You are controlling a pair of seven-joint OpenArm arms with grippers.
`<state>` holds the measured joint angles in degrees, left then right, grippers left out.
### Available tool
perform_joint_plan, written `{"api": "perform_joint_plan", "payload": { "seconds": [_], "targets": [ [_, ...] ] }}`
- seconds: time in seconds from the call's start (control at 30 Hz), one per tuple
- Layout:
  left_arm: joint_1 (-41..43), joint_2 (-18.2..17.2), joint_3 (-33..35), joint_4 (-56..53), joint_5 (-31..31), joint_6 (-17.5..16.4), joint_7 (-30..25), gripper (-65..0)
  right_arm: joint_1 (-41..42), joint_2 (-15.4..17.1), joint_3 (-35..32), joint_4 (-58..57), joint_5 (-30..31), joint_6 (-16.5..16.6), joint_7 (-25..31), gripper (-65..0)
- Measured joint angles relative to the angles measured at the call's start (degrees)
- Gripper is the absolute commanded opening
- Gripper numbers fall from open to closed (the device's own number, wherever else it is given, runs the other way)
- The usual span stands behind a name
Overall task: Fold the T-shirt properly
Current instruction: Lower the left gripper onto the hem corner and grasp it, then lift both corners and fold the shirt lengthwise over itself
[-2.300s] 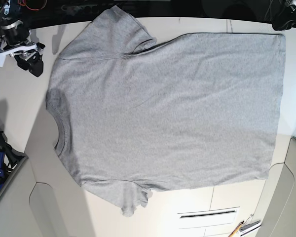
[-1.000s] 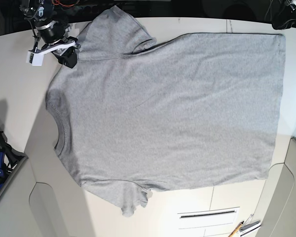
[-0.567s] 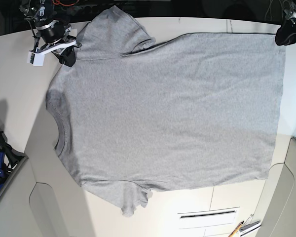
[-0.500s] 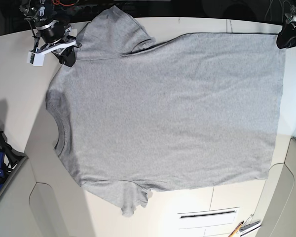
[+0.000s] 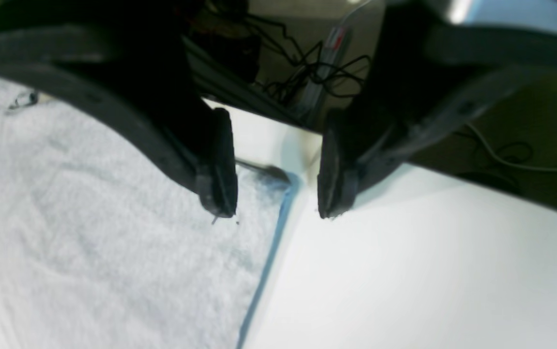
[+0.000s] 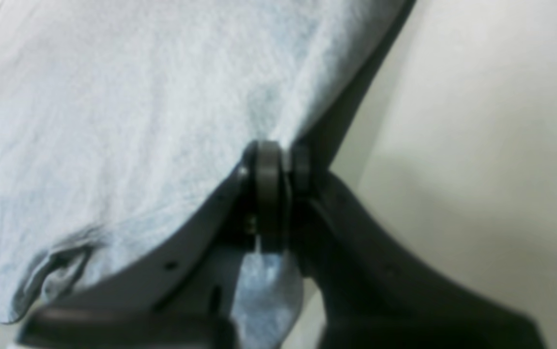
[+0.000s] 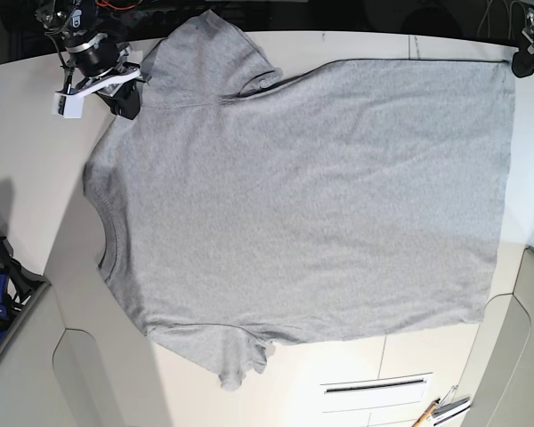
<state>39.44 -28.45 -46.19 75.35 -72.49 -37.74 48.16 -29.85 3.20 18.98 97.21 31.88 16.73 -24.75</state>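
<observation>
Grey T-shirt Lies Spread as Right Gripper Pinches Its Edge

A pale, smooth tabletop [image 7: 36, 160] fills the base view, with thin dark seams running along its far side and rounded panel outlines at its near left and right. Past the table's edge, the left wrist view shows a dark floor area with a tangle of thin black cables [image 5: 315, 68].

The heather-grey T-shirt [image 7: 311, 205] lies spread across the middle of the tabletop, its plain side up and its body stretching toward the right of the base view. One short sleeve [image 7: 205, 58] points away at the far left; the other [image 7: 222, 356] lies crumpled at the near left. The ribbed neckline [image 7: 109, 222] curves along the left side. The hem runs down the right side.

The right gripper [image 6: 278, 194], at the far left of the shirt, is clenched on a fold of the grey fabric by the base of the far sleeve. The left gripper [image 5: 276, 169] is at the shirt's far right corner, its jaws parted and nothing grasped; in its wrist view the corner shows between the two dark fingertips.

Near the bottom right of the base view, slender pen-like items [image 7: 434, 411] lie beside a white panel with a dark slot [image 7: 375, 386].
</observation>
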Motion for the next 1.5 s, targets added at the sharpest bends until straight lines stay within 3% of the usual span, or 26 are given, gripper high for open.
{"api": "perform_joint_plan", "payload": {
  "seconds": [0.37,0.67,0.8,1.0,1.07,1.2,1.23,1.5],
  "targets": [
    [-4.1,-0.2,0.6,-5.1,-0.5,-0.2,-0.7,-34.5,0.0,0.0,0.0,0.0,0.0,0.0,0.0,-65.0],
    [-6.1,-0.7,8.6,-6.0,-3.1,-1.1,-2.1,-34.5,0.0,0.2,0.0,0.0,0.0,0.0,0.0,-65.0],
    [-6.1,-0.9,9.2,-5.9,-4.9,-1.6,2.0,-34.6,0.0,0.2,0.0,0.0,0.0,0.0,0.0,-65.0],
    [-4.7,-0.9,9.3,-5.7,-5.6,-2.7,3.1,-34.7,0.0,0.2,0.0,0.0,0.0,0.0,0.0,-65.0],
    [-4.7,-1.1,9.3,-5.7,-5.6,-2.6,3.1,-38.4,0.0,0.2,0.0,0.0,0.0,0.0,0.0,-65.0],
    [-4.5,-1.7,7.8,-5.8,-5.0,-2.7,5.0,-62.1,-0.1,0.2,0.0,0.0,-0.5,0.0,0.0,-65.0],
    [-4.3,-1.5,7.1,-5.9,-5.1,-2.6,5.4,-65.0,-0.2,0.2,0.0,0.0,-0.4,0.0,0.0,-65.0],
    [-3.2,-1.2,0.8,-6.0,-5.5,-2.2,6.7,-65.0,-3.7,1.0,0.0,1.1,-0.4,0.7,0.0,-65.0]
  ]
}}
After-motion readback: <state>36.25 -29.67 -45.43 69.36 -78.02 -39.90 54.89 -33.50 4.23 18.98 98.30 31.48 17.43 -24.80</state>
